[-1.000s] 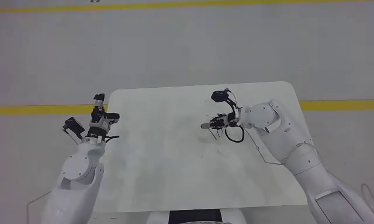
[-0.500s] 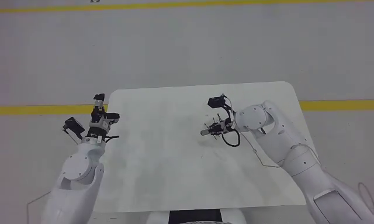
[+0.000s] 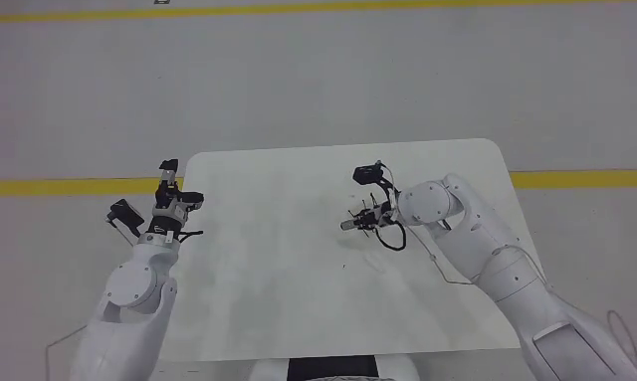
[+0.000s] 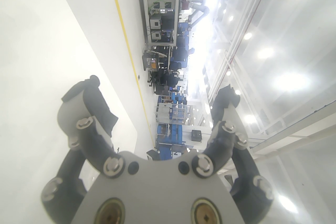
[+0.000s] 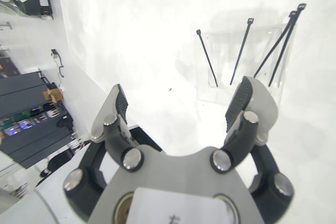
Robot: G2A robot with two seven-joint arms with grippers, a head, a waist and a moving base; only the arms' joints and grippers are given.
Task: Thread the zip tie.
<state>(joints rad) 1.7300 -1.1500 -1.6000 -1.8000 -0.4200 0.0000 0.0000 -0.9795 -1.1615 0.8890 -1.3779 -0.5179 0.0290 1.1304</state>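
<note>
Though the R gripper (image 5: 181, 93) is close to the work, its jaws are spread wide w/ nothing between the ribbed pads (image 5: 237, 101). In the top view it (image 3: 350, 223) sits low over the right-center of the table (image 3: 279, 291). Four black zip ties (image 5: 241, 51) stand tilted in a clear holder (image 5: 225, 38) just ahead of it, tails inside, heads sticking out. Two lean the same way w/ heads nearly together. One pad overlaps the holder's base in the wrist cam, and I can't tell if they touch. The L gripper (image 4: 158, 88) is spread too and empty, up by the table's left edge (image 3: 174, 187), well apart from the ties.
</note>
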